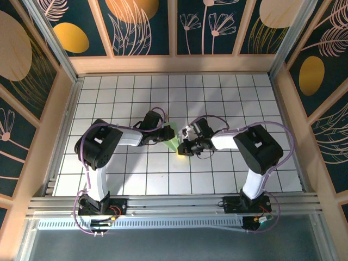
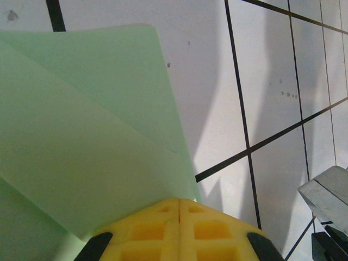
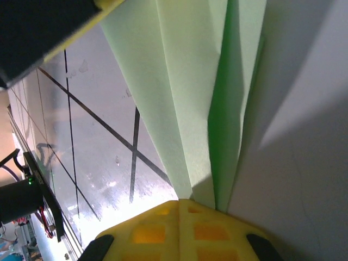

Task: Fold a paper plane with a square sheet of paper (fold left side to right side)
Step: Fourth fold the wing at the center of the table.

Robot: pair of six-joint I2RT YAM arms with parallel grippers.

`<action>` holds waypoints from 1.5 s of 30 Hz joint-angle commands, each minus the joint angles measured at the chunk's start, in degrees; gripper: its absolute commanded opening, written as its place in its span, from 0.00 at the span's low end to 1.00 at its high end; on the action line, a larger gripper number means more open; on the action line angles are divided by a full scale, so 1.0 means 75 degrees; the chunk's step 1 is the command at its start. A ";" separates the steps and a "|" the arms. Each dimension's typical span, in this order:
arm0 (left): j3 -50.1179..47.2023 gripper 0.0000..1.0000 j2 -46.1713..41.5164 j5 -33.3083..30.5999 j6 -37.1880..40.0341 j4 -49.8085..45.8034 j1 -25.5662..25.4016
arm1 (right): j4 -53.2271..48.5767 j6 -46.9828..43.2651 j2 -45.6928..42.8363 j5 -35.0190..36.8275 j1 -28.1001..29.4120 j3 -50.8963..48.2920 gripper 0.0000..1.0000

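Nearest, my left fingers [image 2: 147, 231] are pressed together tip to tip. The paper plane [image 2: 81, 141] leaves the seam between them and fans up and to the left of the tips as two overlapping light green layers, so I judge it clamped there. My right fingers [image 3: 147, 234] are likewise together, clamped on the narrow end of the same plane. Its long creases and one darker inner fold run straight away from those tips. The step in hand, as I judge it, is setting the lengthwise fold of a nearly finished dart. To do it well, I should keep both grips firm, hold the layers edge to edge, and draw along the crease, never across it. Paper this thin will likely buckle or tear if my two grips pull unevenly. Beyond the tips lies the white gridded surface [image 2: 272, 81]; I cannot tell whether the plane touches it. The left wrist view gives the broad flat face and its free edge. The right wrist view gives the stacked folds and their shadow to the right of the tips. Farthest, the overhead view gives the arrangement: the plane sits between my two pairs of tips, which almost meet.
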 commanded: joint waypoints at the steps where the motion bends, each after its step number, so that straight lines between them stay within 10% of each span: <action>1: -0.0239 0.00 0.0323 -0.0599 -0.0049 -0.0595 0.0045 | -0.0441 0.0239 -0.0210 -0.0066 0.0041 -0.0641 0.00; 13: -0.0283 0.00 0.0179 -0.0542 -0.0048 -0.0510 0.0043 | -0.0892 -0.0159 -0.1433 -0.0440 -0.0134 -0.0239 0.00; 45: -0.0284 0.00 0.0332 -0.0705 -0.0167 -0.0626 0.0049 | -0.1263 -0.0566 0.0707 0.0543 -0.0035 0.0767 0.00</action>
